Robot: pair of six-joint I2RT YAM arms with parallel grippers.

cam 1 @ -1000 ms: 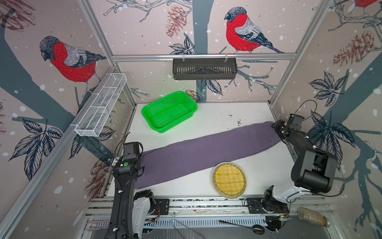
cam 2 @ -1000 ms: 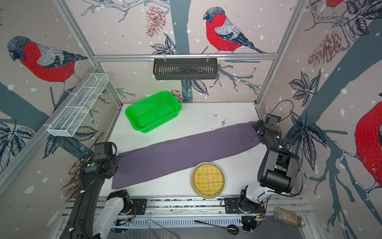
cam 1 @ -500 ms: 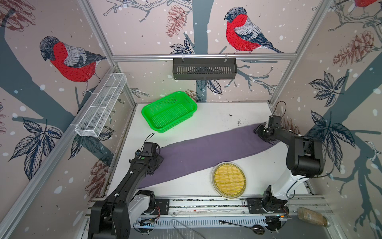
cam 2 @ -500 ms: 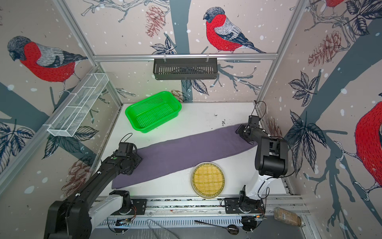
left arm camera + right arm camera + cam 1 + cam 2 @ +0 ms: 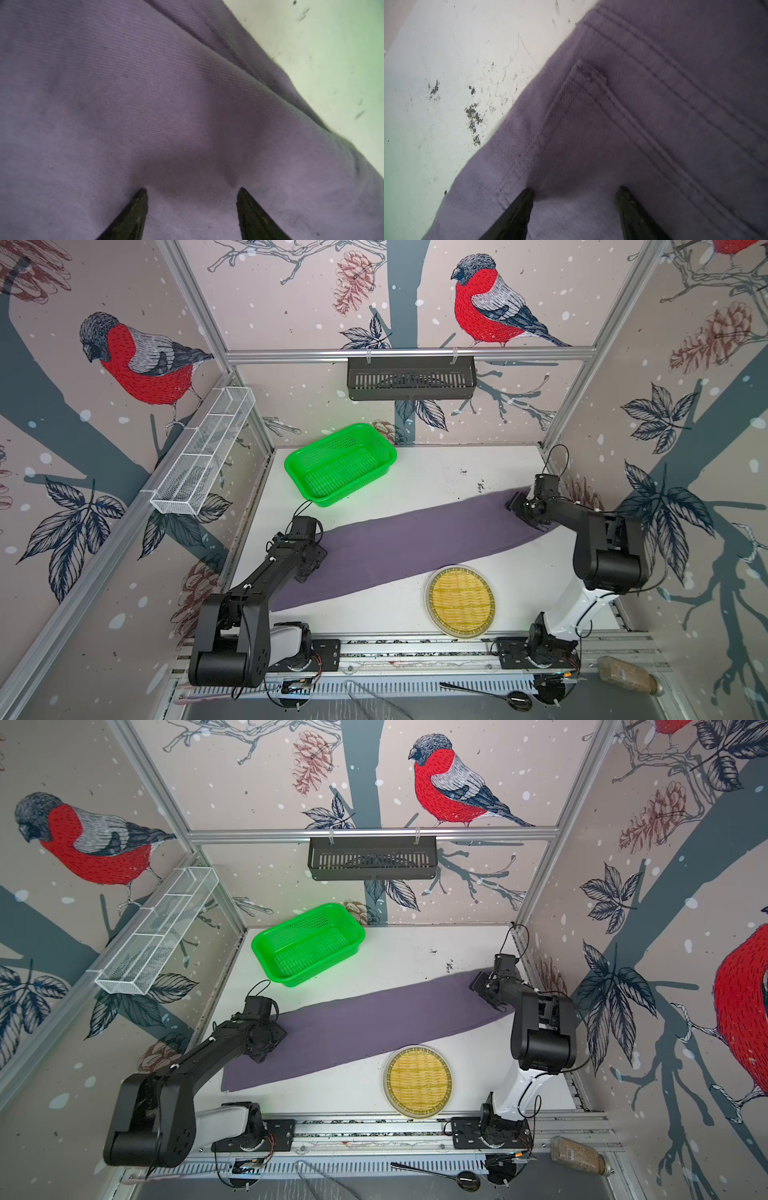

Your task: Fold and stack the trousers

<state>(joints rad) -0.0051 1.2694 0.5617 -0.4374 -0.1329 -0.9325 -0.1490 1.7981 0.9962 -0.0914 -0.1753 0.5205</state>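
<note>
This is probably a robot test cell in a lab, not a home. Bare aluminium bars (image 5: 395, 352) frame a box, and its walls are papered with a bird print (image 5: 486, 302). A black left arm (image 5: 257, 585) and right arm (image 5: 598, 539) are bolted to a metal rail (image 5: 415, 649) along the bottom of the frame, trailing loose cables. The scuffed white table (image 5: 436, 472) holds unrelated things: a green basket (image 5: 332, 498) at upper left, a woven plate (image 5: 461, 601) at lower right and trousers (image 5: 415, 543) across the middle. A wire basket (image 5: 203, 456) and a black rack (image 5: 411, 379) hang on the frame. The room beyond the walls is hidden.
</note>
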